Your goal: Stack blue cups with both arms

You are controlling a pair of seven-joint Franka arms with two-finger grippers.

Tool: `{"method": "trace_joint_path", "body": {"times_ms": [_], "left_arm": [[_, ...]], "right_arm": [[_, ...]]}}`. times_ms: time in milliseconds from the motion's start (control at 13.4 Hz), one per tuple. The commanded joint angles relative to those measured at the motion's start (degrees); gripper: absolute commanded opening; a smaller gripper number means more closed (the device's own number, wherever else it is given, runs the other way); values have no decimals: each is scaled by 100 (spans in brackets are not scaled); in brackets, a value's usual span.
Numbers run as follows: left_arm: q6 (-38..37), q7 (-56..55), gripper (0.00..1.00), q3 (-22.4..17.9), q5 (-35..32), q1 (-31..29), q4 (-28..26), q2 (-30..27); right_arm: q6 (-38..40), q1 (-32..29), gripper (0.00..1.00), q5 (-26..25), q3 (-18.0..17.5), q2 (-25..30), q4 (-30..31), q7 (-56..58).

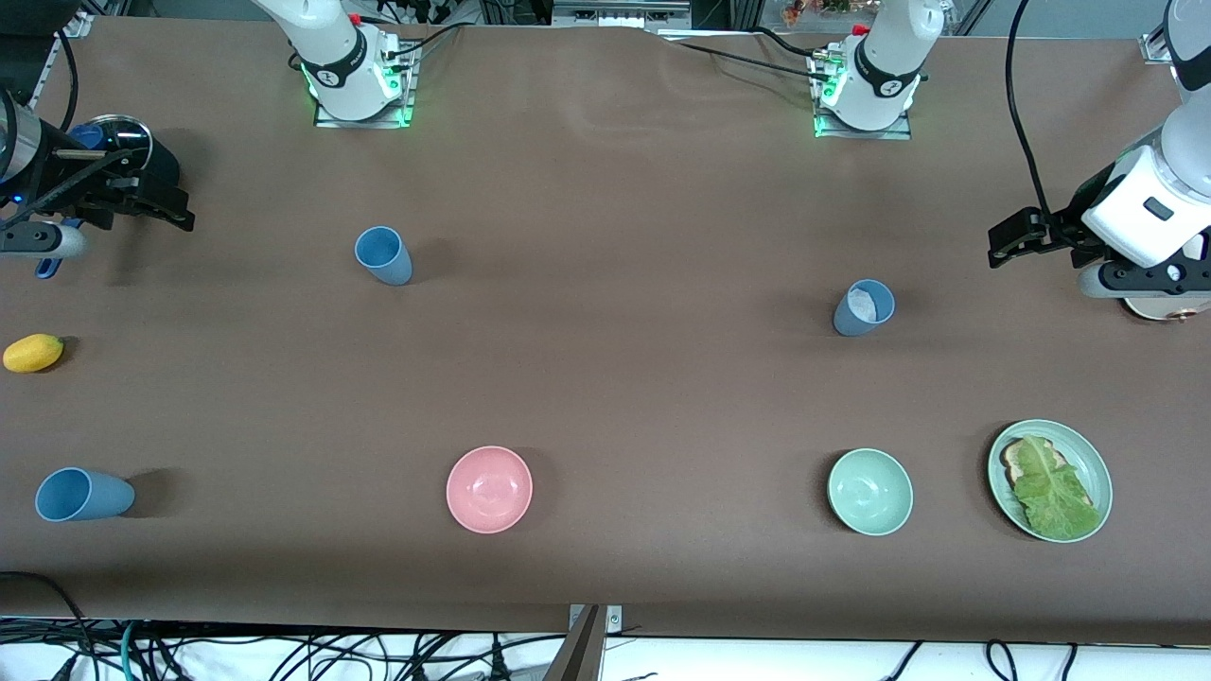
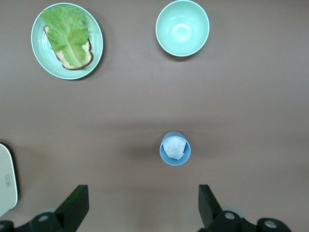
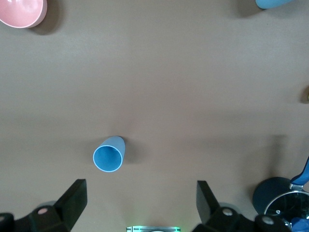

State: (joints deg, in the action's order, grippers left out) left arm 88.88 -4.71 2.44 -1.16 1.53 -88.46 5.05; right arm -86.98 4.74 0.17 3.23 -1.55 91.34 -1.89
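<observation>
Three blue cups stand apart on the brown table. One (image 1: 383, 255) is upright toward the right arm's end and shows in the right wrist view (image 3: 109, 154). One with a white patch inside (image 1: 863, 307) is upright toward the left arm's end and shows in the left wrist view (image 2: 175, 148). The third (image 1: 83, 495) is upright near the front edge at the right arm's end. My right gripper (image 1: 175, 210) (image 3: 141, 205) is open and empty, up over the right arm's end of the table. My left gripper (image 1: 1005, 244) (image 2: 143, 208) is open and empty, up over the left arm's end.
A pink bowl (image 1: 489, 489), a mint-green bowl (image 1: 869, 491) and a green plate (image 1: 1079, 449) with toast and lettuce sit near the front edge. A yellow fruit (image 1: 33, 353) lies at the right arm's end. A dark pot (image 1: 114, 137) sits by the right gripper.
</observation>
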Motion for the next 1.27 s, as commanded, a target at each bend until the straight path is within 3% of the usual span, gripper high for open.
{"method": "trace_joint_path", "body": {"times_ms": [0, 1194], "left_arm": [[-135, 137, 100, 19, -77, -30, 136, 14], [-275, 137, 100, 19, -68, -30, 109, 75]], "right_arm": [[24, -8, 100, 80, 2, -38, -125, 84], [-126, -96, 100, 80, 20, -82, -116, 84]]}}
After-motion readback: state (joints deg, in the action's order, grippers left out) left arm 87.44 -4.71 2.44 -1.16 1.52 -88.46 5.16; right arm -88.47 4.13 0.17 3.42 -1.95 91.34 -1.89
